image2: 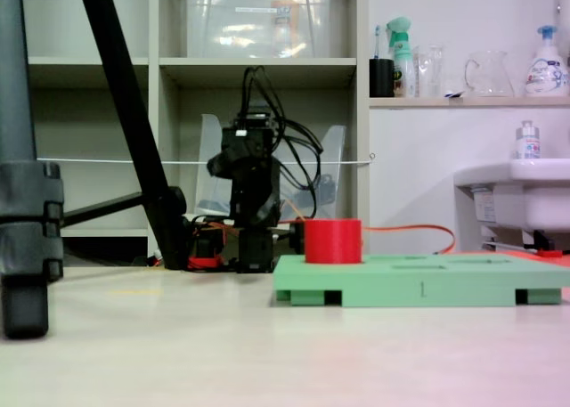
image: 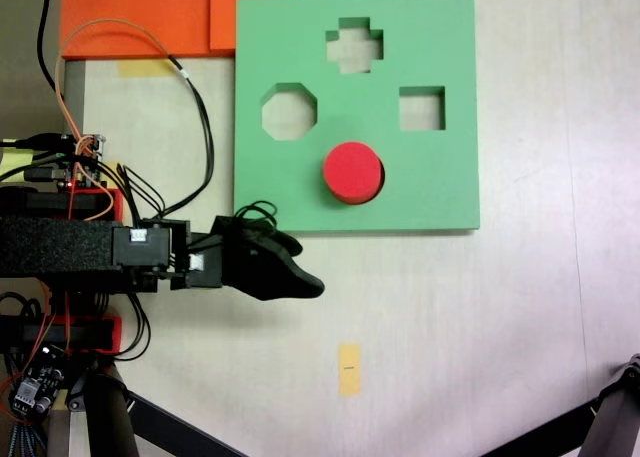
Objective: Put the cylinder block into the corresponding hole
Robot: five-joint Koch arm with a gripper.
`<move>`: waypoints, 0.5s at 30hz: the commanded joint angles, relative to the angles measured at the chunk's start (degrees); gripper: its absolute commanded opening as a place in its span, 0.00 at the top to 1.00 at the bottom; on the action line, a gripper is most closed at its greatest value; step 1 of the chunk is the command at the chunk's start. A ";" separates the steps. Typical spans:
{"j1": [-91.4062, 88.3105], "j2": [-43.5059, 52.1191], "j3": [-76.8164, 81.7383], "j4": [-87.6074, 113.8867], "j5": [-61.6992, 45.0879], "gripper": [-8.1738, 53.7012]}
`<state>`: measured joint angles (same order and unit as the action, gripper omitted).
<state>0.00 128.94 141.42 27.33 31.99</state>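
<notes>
On the green foam board (image: 430, 192) we see the cylinder block (image: 352, 170) sitting over the corresponding hole (image: 376, 184), not down in it. Gripper (image: 300, 267) sits off the board, holding nothing; jaws overlap, so we can't tell their state.

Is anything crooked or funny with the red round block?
The cylinder block sits over the round hole of the green board but is not down in it. It stands level, not tilted. Nothing else looks odd.
</notes>
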 commanded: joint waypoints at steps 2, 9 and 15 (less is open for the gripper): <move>2.02 3.96 -0.70 -0.62 -6.94 0.21; 1.85 3.87 23.99 -38.14 -31.38 0.25; 3.25 -0.53 34.80 -52.38 -37.71 0.30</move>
<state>2.46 127.88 174.64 -21.71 -3.43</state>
